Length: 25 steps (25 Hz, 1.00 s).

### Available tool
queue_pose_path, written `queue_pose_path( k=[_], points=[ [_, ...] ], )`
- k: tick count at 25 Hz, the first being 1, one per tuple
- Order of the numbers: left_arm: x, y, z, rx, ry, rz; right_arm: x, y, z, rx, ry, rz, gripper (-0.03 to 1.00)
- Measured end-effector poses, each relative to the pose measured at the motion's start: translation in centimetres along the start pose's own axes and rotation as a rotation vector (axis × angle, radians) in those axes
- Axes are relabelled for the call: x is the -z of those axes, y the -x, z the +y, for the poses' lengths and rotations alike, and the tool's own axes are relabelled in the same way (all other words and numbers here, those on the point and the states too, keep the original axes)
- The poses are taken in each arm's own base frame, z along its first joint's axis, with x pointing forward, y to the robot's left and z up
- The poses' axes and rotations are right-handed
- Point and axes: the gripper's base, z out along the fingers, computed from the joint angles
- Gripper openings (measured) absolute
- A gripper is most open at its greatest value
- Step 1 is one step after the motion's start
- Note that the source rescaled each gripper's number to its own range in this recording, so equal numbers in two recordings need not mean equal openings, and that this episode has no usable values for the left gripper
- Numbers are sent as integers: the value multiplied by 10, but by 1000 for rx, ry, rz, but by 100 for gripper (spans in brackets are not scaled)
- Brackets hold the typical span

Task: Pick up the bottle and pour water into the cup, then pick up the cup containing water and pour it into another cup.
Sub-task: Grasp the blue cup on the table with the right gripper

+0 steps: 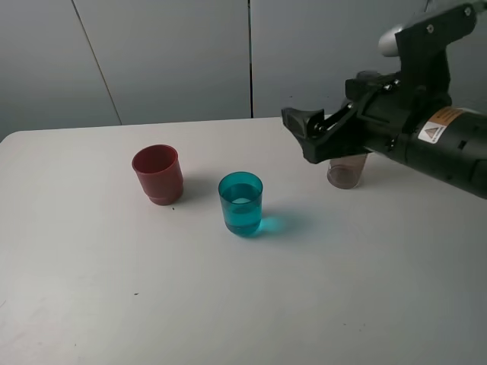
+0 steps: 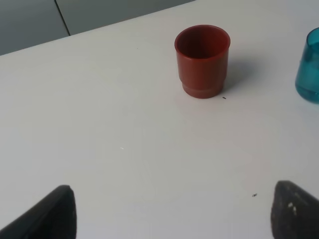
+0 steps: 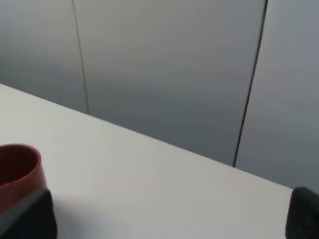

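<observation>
The teal cup (image 1: 241, 202) stands mid-table with water in it; its edge shows in the left wrist view (image 2: 309, 67). The red cup (image 1: 157, 174) stands to its left, upright and empty (image 2: 202, 59), and its rim shows in the right wrist view (image 3: 17, 167). Only the smoky base of the bottle (image 1: 346, 173) shows; the right arm hides the rest. My right gripper (image 1: 304, 135) hovers open and empty above the table, right of the teal cup and in front of the bottle (image 3: 167, 224). My left gripper (image 2: 172, 219) is open and empty, low over the table in front of the red cup.
A grey panelled wall (image 1: 190, 53) runs behind the white table (image 1: 228, 304). The table's far edge lies just behind the cups and the bottle. The left arm is out of the exterior view.
</observation>
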Motion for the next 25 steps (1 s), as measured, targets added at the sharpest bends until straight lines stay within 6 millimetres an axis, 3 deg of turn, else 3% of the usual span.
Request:
queue_pose_path(
  k=[4,12,25],
  points=[
    [0,0,0,0,0,0,0,-16,10,61,25,63,100],
    [0,0,0,-2,0,0,-18,-66,13,89,13,209,100],
    [0,0,0,-4,0,0,-35,-109,29,222,168,265,100]
  ],
)
